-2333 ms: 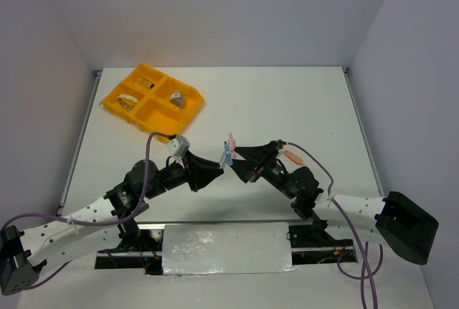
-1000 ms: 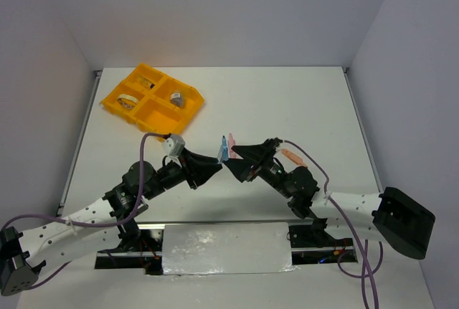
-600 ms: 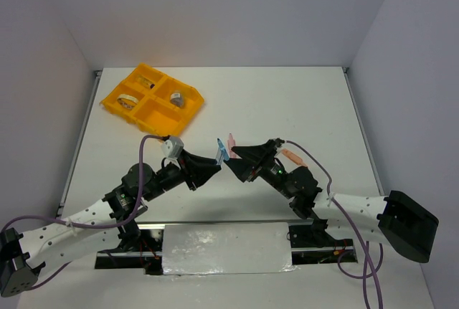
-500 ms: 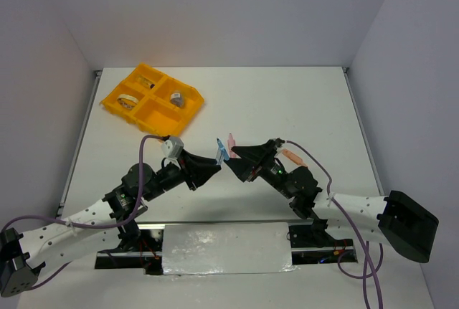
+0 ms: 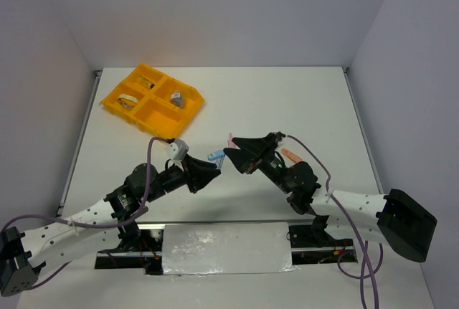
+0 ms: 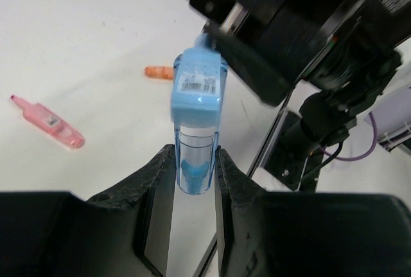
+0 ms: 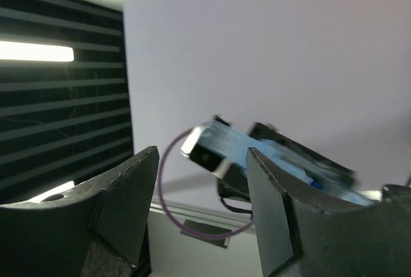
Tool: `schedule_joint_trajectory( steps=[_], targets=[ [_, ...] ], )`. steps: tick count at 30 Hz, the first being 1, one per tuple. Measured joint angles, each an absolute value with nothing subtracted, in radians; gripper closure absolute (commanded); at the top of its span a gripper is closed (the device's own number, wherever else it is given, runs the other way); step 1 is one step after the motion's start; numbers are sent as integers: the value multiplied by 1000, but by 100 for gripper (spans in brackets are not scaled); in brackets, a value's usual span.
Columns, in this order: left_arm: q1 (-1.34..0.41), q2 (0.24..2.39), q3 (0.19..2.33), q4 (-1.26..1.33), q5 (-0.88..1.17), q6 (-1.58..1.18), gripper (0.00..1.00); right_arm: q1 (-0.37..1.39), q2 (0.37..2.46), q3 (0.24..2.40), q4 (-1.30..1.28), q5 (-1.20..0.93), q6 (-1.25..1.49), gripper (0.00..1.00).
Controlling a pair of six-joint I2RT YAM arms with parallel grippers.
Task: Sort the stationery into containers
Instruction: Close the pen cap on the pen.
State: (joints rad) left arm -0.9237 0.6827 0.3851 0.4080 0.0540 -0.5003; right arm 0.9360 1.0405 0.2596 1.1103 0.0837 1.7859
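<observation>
My left gripper is shut on a light-blue piece and holds it above the table; in the left wrist view the piece sticks up from between the fingers. My right gripper is open and empty, its tips just right of that piece; in the right wrist view the blue piece shows beyond the spread jaws. A pink piece and an orange piece lie on the table. The orange-yellow tray holds a tape ring and a small jar. The light-blue piece is a blue-and-white tube.
The tray stands at the far left of the white table. The pink piece lies just behind the right gripper, and the orange piece beside the right arm. Grey walls close in the back and sides.
Both grippers met at the light-blue piece earlier. Now the right gripper has closed a little and risen slightly, and the piece stays in the left gripper, tilted more to the right.
</observation>
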Motion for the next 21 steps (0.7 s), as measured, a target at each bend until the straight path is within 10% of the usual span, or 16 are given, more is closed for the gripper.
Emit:
schedule_joint_trajectory(
  steps=[21],
  targets=[
    [-924,677,377,301,23,-492,100,902,843,317,794,98,1549,32]
  ],
)
